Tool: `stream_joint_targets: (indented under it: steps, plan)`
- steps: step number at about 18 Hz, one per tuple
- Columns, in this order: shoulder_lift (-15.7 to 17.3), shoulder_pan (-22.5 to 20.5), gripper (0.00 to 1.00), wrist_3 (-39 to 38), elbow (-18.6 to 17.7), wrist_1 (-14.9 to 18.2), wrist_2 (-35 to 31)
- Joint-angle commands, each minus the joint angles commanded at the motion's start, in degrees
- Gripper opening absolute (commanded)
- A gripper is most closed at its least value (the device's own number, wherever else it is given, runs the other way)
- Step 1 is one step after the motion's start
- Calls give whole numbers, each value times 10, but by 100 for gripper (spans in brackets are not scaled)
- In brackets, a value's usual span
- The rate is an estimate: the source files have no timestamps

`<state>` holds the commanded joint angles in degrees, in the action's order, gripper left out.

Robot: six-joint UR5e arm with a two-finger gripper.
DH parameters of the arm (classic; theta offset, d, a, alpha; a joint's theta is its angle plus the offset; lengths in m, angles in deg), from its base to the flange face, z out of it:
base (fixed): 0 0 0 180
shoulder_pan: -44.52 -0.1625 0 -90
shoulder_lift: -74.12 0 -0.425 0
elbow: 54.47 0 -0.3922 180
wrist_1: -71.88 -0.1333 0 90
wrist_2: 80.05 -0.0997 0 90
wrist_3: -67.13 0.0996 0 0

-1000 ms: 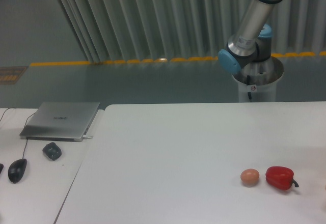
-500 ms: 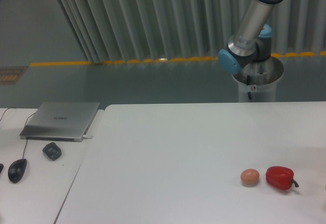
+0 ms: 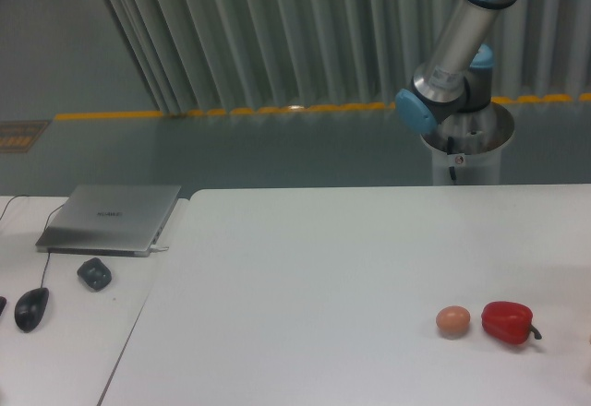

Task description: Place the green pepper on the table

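Smooth white counter (image 3: pixel 323 268) with a rounded corner carries a glossy red pepper (image 3: pixel 507 323) beside a matte tan egg-shaped ball (image 3: pixel 452 321). Neither green pepper nor end effector is visible; its state cannot be told.

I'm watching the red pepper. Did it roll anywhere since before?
No. The red pepper sits in the same spot, just right of the egg on the white table.

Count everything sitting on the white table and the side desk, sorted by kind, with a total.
Red pepper with dark stem: 1
Tan-orange egg-like ball: 1
Closed grey laptop: 1
Dark computer mice: 2
Dark object at the left edge: 1
Total: 6
No green pepper is in view.
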<state>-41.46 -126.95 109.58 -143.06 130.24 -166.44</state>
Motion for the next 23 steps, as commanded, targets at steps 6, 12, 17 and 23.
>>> stream_joint_targets:
  steps: [6, 12, 17, 23]
  plan:
    - [0, -3, 89, 22, -1, 0, 0]
    - [0, -2, 77, 35, -1, 1, -2]
    - [9, 0, 67, 34, 5, 7, -4]
    - [37, 15, 65, 35, 31, 61, -10]
